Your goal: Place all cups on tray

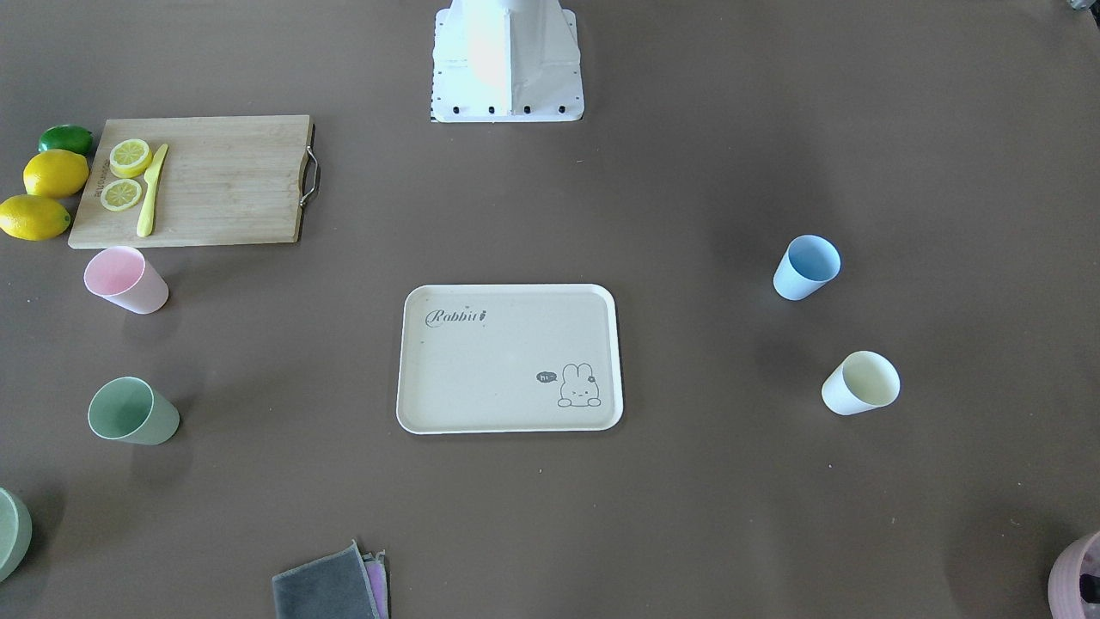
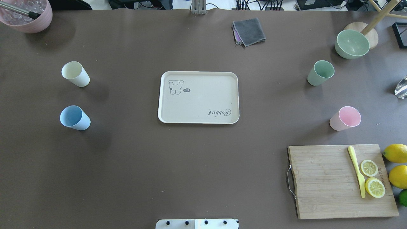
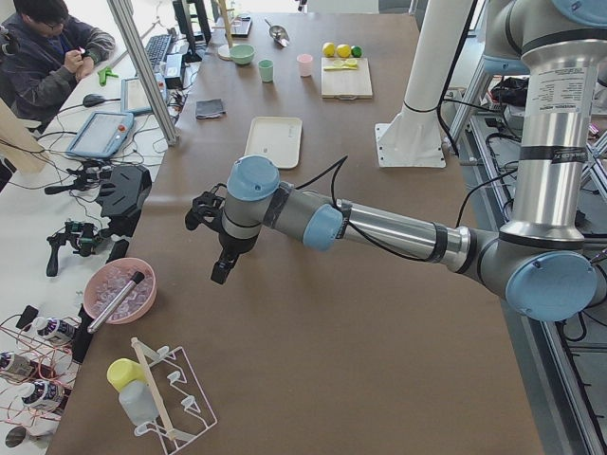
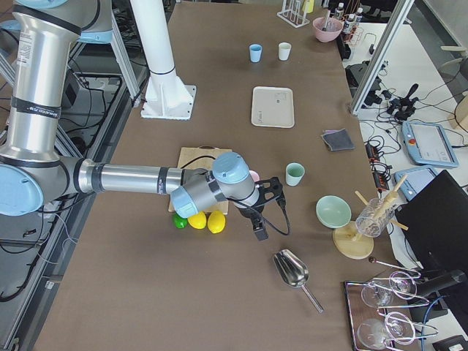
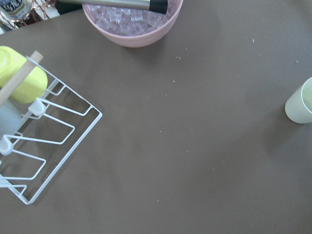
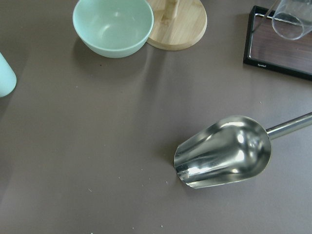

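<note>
The cream tray (image 2: 198,105) lies empty at the table's middle. The blue cup (image 2: 75,117) and the cream-yellow cup (image 2: 75,73) stand upright on the overhead view's left. The green cup (image 2: 320,72) and the pink cup (image 2: 345,118) stand upright on its right. My left gripper (image 3: 219,276) shows only in the exterior left view, hanging over the table's left end beyond the cream-yellow cup (image 5: 301,102). My right gripper (image 4: 260,232) shows only in the exterior right view, past the green cup (image 4: 295,174). I cannot tell whether either is open or shut.
A wooden cutting board (image 2: 321,184) with lemon slices and a yellow knife lies near the pink cup, lemons (image 2: 396,153) beside it. A green bowl (image 2: 352,44), a grey cloth (image 2: 249,31), a pink ice pot (image 2: 27,14), a metal scoop (image 6: 224,158) and a white rack (image 5: 44,146) are around.
</note>
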`<state>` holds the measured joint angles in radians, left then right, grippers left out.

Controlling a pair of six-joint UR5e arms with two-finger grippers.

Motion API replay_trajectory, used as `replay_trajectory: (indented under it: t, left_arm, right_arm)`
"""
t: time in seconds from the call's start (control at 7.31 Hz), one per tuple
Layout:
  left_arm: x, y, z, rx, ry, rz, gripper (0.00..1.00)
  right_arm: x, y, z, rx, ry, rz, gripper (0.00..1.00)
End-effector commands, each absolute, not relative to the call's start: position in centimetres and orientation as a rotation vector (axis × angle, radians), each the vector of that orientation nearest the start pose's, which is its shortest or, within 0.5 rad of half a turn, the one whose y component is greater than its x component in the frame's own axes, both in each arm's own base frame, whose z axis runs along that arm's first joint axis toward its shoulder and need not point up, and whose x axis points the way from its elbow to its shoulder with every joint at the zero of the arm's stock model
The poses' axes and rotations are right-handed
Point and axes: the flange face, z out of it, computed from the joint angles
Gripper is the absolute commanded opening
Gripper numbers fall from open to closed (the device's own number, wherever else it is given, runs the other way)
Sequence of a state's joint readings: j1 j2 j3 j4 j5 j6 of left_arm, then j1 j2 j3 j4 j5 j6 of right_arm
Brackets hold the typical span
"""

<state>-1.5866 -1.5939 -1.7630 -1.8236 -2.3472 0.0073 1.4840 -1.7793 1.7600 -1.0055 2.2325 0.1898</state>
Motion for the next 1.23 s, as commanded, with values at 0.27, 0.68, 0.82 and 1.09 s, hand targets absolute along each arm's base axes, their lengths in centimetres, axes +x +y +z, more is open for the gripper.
replay_trajectory:
  t: [0.27, 0.68, 0.82, 1.09]
  left_arm:
    - [-0.6, -54.4, 51.7, 0.415, 0.883, 0.120, 0.98]
    - [7.1, -58.6, 49.9, 0.317, 0.945, 0.064, 0.98]
    - [11.5, -60.3, 51.5, 0.300, 0.977, 0.080, 0.98]
    - [20.2, -61.5, 52.6, 0.317, 0.992, 0.080, 0.97]
  right_arm:
    - [-0.7, -47.3, 55.8, 0.392, -0.810, 0.026, 1.00]
    - [-10.0, -50.6, 50.9, 0.307, -0.877, 0.135, 1.00]
    - [-11.6, -50.7, 51.0, 0.328, -0.838, 0.128, 1.00]
    - [-11.8, -50.7, 51.0, 0.329, -0.838, 0.122, 1.00]
